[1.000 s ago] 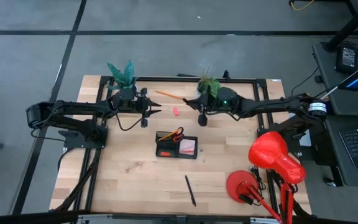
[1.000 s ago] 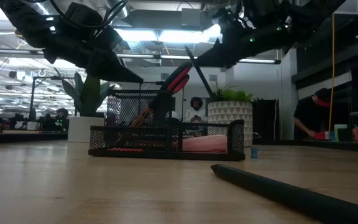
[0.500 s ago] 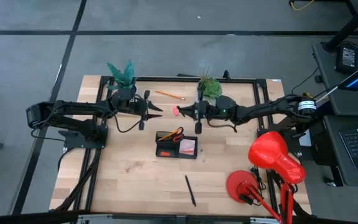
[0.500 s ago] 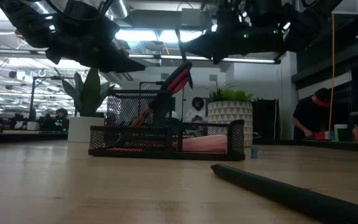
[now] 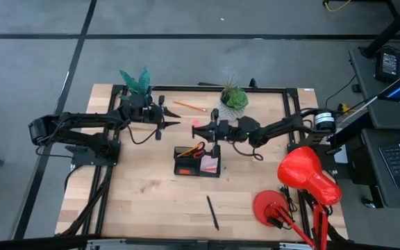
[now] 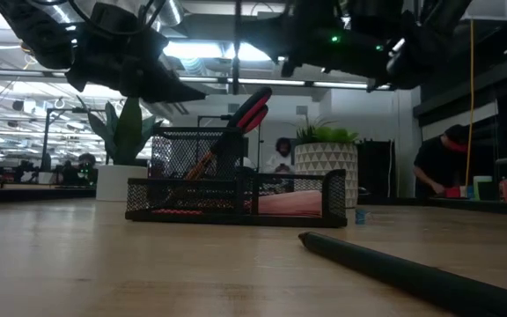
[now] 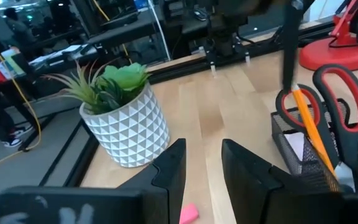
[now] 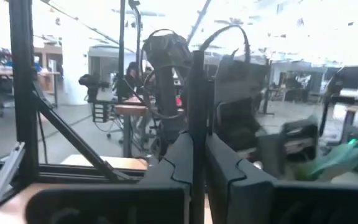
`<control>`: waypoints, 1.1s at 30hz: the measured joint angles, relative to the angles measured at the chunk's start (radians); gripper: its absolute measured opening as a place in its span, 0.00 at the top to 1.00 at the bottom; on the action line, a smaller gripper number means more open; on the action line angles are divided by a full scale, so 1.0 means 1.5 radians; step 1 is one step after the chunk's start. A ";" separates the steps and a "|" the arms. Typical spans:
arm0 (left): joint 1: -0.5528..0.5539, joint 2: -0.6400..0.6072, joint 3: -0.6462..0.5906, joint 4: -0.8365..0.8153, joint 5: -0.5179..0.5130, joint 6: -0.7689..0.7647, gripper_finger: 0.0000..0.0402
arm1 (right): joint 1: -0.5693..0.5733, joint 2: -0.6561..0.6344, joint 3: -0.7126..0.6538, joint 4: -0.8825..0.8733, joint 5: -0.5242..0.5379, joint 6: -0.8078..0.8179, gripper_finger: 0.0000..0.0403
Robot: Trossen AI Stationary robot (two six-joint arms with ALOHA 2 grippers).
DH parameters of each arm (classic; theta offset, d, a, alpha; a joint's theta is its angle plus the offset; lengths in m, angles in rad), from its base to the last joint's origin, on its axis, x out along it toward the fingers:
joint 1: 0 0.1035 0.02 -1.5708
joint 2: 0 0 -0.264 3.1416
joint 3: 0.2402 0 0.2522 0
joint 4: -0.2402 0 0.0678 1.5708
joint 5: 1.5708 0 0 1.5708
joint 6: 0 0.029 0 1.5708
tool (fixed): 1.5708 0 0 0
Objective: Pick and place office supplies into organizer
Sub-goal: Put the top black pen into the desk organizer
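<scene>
the right end effector [image 5: 214,131] hangs above the tabletop [image 5: 151,194] just over the far right edge of the black mesh organizer [image 5: 197,169], its fingers [image 8: 179,163] pressed together on a dark slim pen [image 8: 197,106] that stands upright between them; in the low view the pen [image 6: 236,44] shows as a thin vertical line above the organizer [image 6: 236,201]. the organizer sits near the middle of the tabletop and holds red-handled scissors [image 5: 197,149] leaning out of its left compartment with an orange pencil [image 7: 312,134] beside them, and a pink sticky-note block [image 5: 210,164] lying in its right compartment. the left end effector [image 5: 174,123] hovers to the far left of the organizer, its fingers [image 7: 169,168] spread with nothing between them, pointing toward the right arm. a small pink eraser [image 5: 195,123] lies on the tabletop between the two end effectors, and a second orange pencil [image 5: 188,106] lies farther back, between the two potted plants [image 5: 136,82] [image 5: 234,96]. another dark pen [image 5: 213,212] lies on the near part of the tabletop, well apart from the organizer. a red desk lamp [image 5: 301,184] stands at the near right corner. in the room beyond, a person [image 6: 278,154] sits behind the organizer and another [image 6: 440,167] stands at the right.
</scene>
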 joint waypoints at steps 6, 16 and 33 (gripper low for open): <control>0.010 0.000 0.000 0.000 0.000 0.000 0.76 | 0.019 0.080 0.067 0.001 -0.015 0.025 0.96; 0.013 0.000 0.000 -0.005 0.000 -0.001 0.76 | 0.043 0.129 0.114 0.003 -0.027 0.057 0.97; 0.013 0.000 0.000 0.000 0.000 0.035 0.76 | 0.044 0.181 0.106 0.022 0.008 0.065 0.97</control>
